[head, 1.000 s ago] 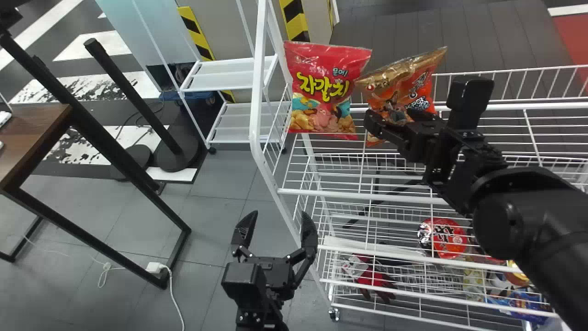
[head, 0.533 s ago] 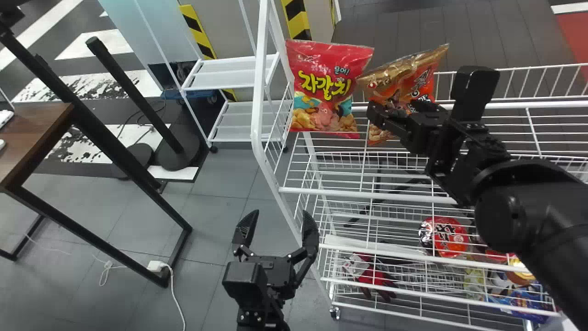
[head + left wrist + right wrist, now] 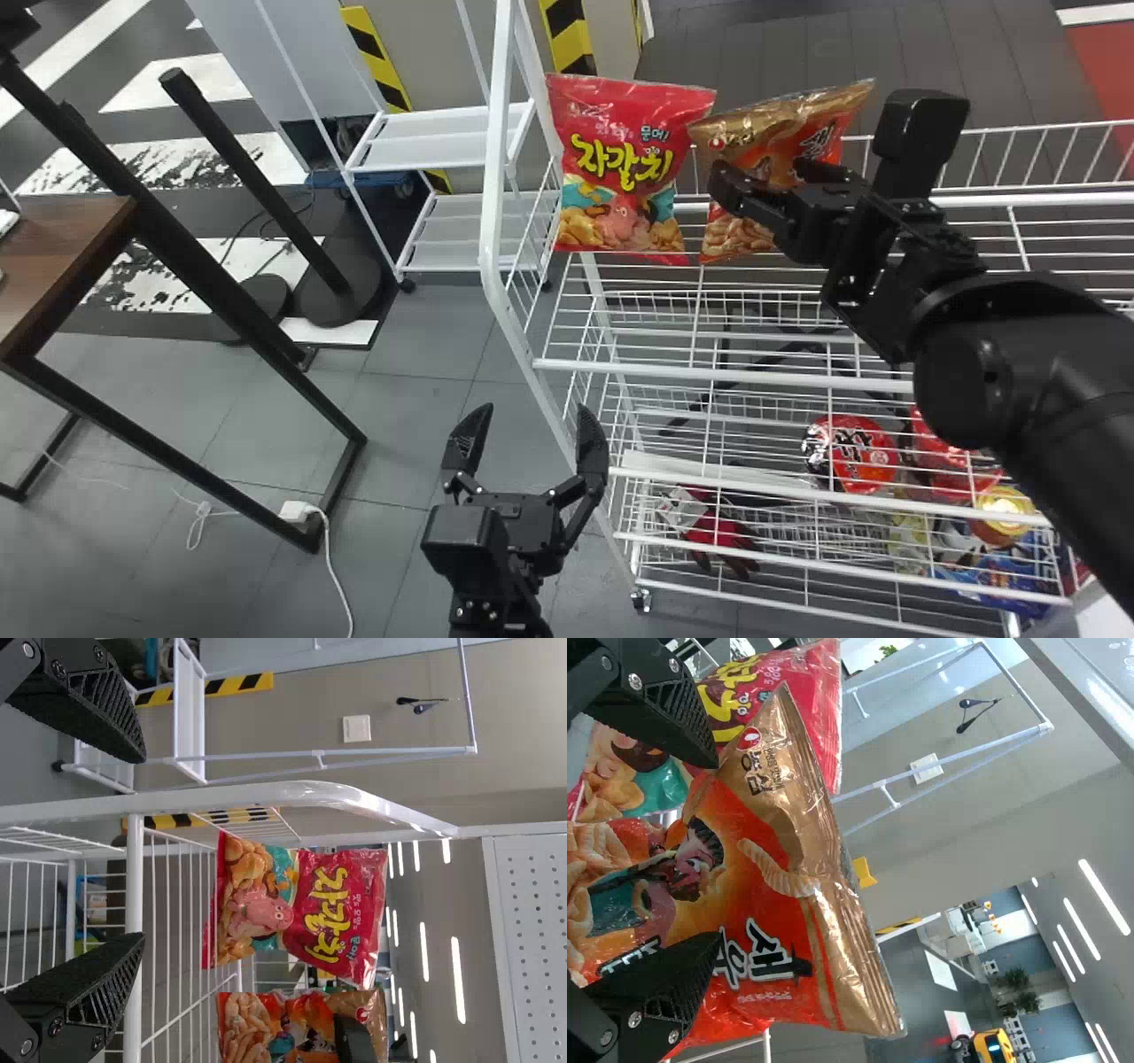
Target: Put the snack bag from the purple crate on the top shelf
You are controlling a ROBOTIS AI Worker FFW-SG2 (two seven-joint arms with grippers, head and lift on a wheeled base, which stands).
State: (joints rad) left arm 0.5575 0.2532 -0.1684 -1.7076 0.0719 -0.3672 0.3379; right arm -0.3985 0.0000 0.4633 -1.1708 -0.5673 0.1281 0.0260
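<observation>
Nearest me, low in the head view, my left pincer [image 3: 535,411] is parked beside the white wire rack [image 3: 726,373], well apart from the bags, its two fingers spread wide with nothing between them. To its left is the desk [image 3: 66,252], with a brown top and dark legs.

The rack's lower tiers hold a round red-and-white pack [image 3: 858,454], a round yellow-lidded tub [image 3: 1005,509], blue packets [image 3: 1001,571] and a dark red item [image 3: 719,536] lying toward the left end. Through the wires I cannot tell exactly which tier carries each.

My right pincer [image 3: 762,173] is at the top shelf [image 3: 638,365], its fingers wide apart, released rather than clenched. The orange snack bag [image 3: 735,232], gold along its top, is at that shelf, tilted to the right. In the right wrist view, the fingers of my right pincer [image 3: 718,849] overlap its front; whether either pad touches it, I cannot tell, nor whether its bottom bears on the wires.

Just left of it, the red snack bag [image 3: 620,168] is nearly upright by the rack's end rails.

Farther back are a white shelf unit [image 3: 434,146] and a yellow-and-black striped post [image 3: 567,35].
</observation>
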